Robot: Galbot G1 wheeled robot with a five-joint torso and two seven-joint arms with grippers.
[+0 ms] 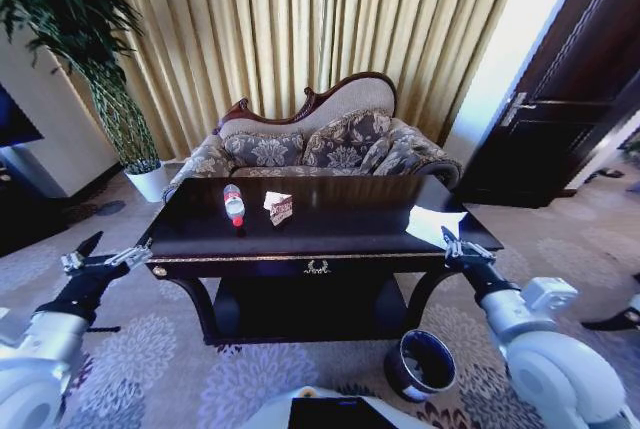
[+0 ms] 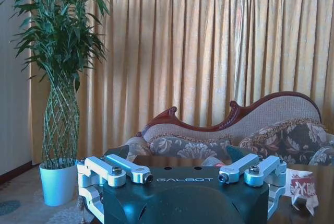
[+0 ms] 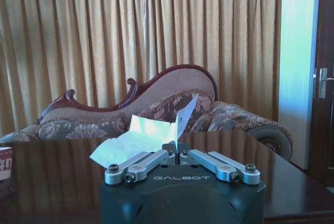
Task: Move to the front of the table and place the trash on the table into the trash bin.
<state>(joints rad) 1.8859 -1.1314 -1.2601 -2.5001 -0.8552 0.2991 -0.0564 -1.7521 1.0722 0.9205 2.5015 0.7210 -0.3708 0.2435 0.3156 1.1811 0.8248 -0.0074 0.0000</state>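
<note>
Right wrist view: right claw (image 3: 179, 153) pinched closed, white paper scrap (image 3: 138, 138) held between its fingertips.

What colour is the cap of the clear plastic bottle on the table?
Red; the clear plastic bottle shows best in the head view.

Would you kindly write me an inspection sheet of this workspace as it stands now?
Surface: dark glossy table, gold emblem at mid-front.
Job's things: bottle lying left of centre; wrapper just right of it; paper scrap at the right end; trash bin on the carpet by the front right leg.
Clutter: nothing seen.
Grippers: left gripper open, off the table's left front corner; right gripper shut on the paper scrap, holding it up over the table's right front edge.
Cables: nothing seen.
Surroundings: sofa behind the table, curtains, potted plant far left, dark door right.
</note>
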